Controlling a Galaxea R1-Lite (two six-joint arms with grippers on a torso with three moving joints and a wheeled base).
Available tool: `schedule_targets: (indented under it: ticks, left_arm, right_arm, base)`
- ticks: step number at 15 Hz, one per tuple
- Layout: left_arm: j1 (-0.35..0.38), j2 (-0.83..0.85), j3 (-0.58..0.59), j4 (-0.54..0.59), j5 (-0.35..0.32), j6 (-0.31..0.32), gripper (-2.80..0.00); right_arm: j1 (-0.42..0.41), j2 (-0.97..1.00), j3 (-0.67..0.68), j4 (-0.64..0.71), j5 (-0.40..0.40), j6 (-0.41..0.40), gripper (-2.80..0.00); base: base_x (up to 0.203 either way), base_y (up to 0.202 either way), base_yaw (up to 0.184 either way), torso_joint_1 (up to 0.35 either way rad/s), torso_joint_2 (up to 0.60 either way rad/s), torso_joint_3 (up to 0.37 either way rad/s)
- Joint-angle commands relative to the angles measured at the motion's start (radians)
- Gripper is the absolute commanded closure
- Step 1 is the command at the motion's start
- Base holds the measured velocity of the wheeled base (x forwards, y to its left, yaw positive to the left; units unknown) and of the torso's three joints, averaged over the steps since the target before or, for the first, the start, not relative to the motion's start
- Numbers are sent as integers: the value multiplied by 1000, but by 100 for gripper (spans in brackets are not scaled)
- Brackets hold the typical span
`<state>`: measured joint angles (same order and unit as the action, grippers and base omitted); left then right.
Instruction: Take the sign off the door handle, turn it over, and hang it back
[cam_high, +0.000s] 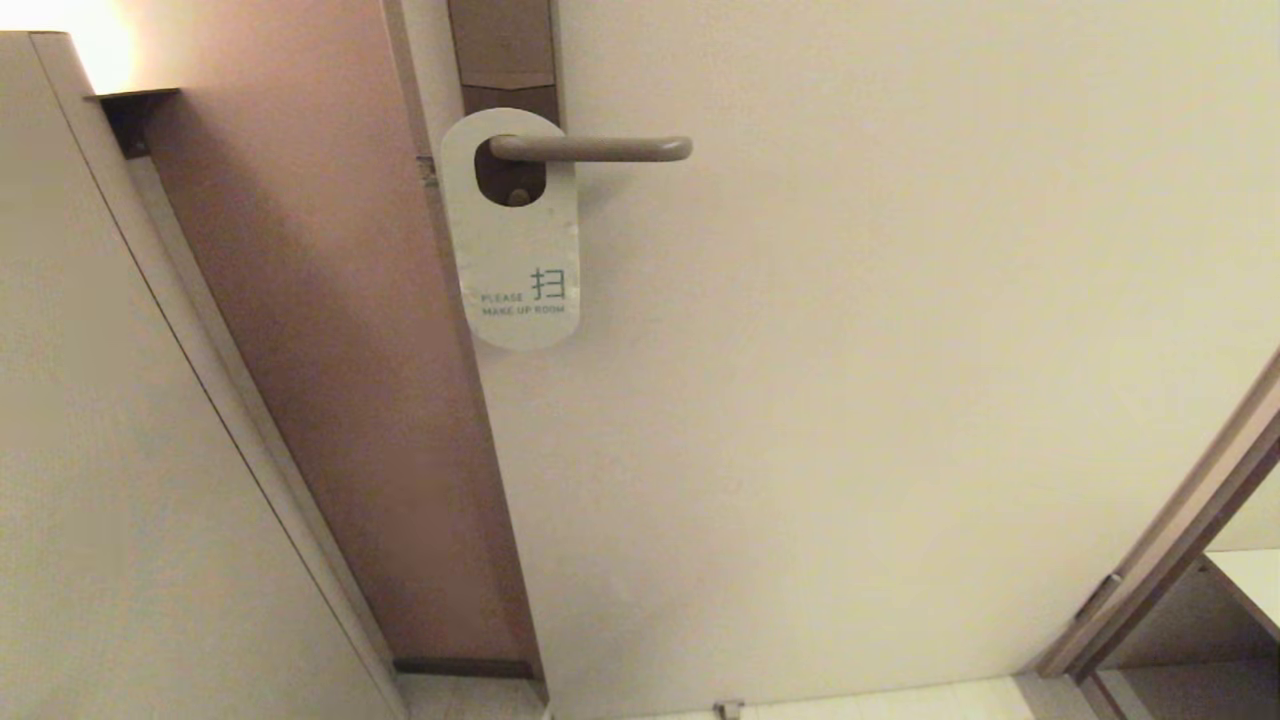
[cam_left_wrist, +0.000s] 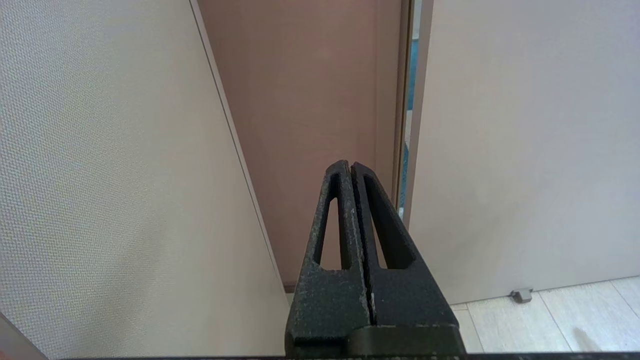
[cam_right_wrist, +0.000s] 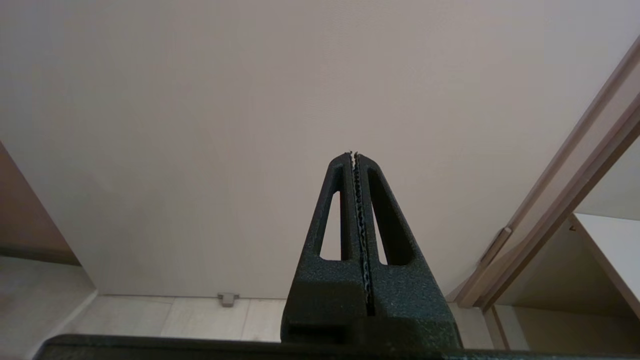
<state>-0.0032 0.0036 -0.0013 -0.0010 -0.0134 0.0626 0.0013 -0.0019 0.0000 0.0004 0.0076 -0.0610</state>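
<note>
The sign (cam_high: 515, 255) hangs on the door handle (cam_high: 600, 149) by its oval hole, white face outward, reading "PLEASE MAKE UP ROOM". The handle is a beige-bronze lever pointing right from a tall brown lock plate (cam_high: 505, 55) on the cream door. Neither gripper shows in the head view. My left gripper (cam_left_wrist: 350, 165) is shut and empty, low down, facing the gap between the brown door frame and the door. My right gripper (cam_right_wrist: 354, 155) is shut and empty, low down, facing the bare door. The sign and handle are out of both wrist views.
A brown door frame panel (cam_high: 340, 380) runs left of the door, with a light wall (cam_high: 120, 500) further left. A door stop (cam_right_wrist: 228, 299) sits on the tiled floor at the door's foot. A second brown frame (cam_high: 1180, 530) and a shelf stand at the right.
</note>
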Motion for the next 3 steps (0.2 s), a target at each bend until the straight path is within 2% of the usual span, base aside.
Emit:
schedule_targets:
  ticks: [1,3]
  left_arm:
    - [0,-1,0,-1,0,0,0]
    - [0,-1,0,-1,0,0,0]
  right_arm:
    - [0,2,0,0,0,0,0]
    - [0,2,0,0,0,0,0]
  base:
    - [0,0,0,0,0,0]
    - [0,0,0,0,0,0]
